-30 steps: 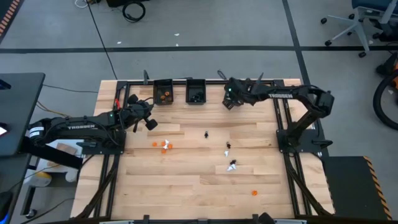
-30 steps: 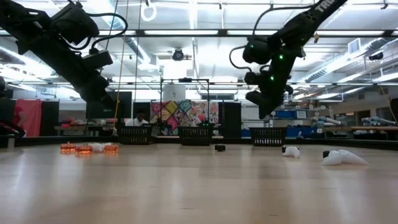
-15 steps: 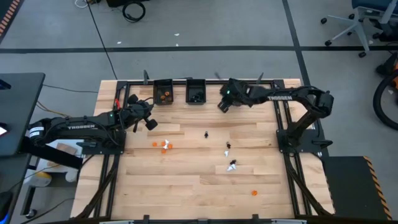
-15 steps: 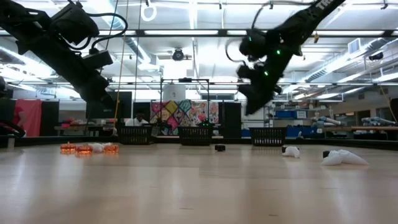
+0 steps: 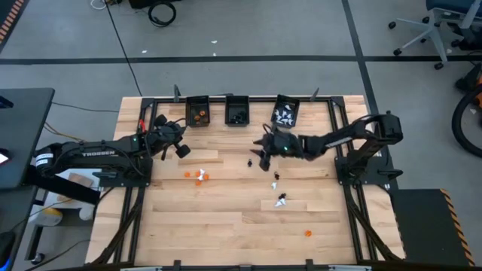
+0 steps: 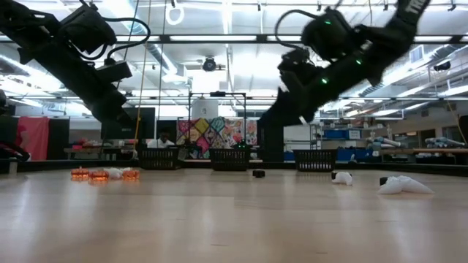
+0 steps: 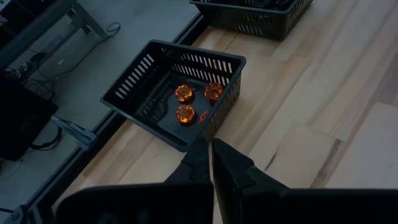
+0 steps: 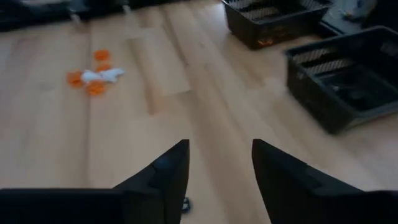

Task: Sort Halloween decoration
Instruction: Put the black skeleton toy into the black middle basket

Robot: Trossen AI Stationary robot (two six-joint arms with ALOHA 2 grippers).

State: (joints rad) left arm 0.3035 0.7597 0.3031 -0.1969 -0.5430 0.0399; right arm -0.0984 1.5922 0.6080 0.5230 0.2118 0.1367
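The Halloween decoration lies scattered on the wooden table: an orange and white cluster [image 5: 197, 175], one black trinket [image 5: 249, 161], black and white pieces [image 5: 276, 178] [image 5: 282, 200], and an orange one [image 5: 307, 233] near the front. My right gripper [image 5: 263, 156] hovers open over the table's middle, just right of the black trinket [image 8: 185, 204]. My left gripper [image 5: 181, 150] stays shut above the table's left part, short of the bin holding orange pieces [image 7: 186, 99].
Three black bins stand along the far edge: one with orange pieces [image 5: 198, 111], one with black pieces [image 5: 238, 111], one with white pieces [image 5: 286, 113]. Black frame rails border the table. Bare wood lies between the bins and the trinkets.
My right gripper has swung from above the white-piece bin at the far edge toward the table's middle and its near-left. It has kept its height and tipped from pointing steeply down to a shallower slant. The bin it was covering now shows.
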